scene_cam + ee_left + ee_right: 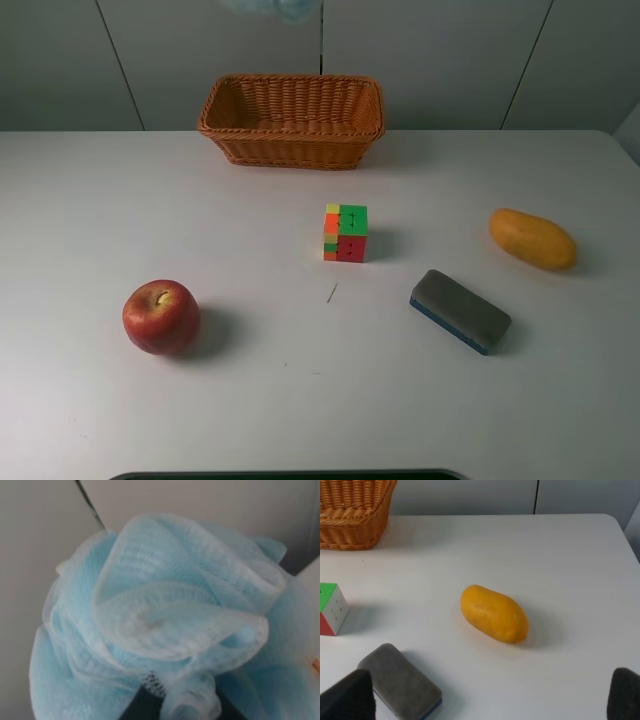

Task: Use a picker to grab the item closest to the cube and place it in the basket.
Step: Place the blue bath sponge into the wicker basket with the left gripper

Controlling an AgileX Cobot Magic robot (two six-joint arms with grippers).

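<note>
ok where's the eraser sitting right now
In the exterior high view the eraser lies flat right of centre, toward the camera and right of the cube, with the mango further right behind it.

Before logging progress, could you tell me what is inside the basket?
Inside the basket, only bare weave shows on the far and side walls; the near wall hides some floor. A blue mesh puff hangs above it.

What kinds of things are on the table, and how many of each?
Fruit: 2, apple and orange fruit
Basket: 1
Cube: 1
Eraser: 1
Total: 5
</note>
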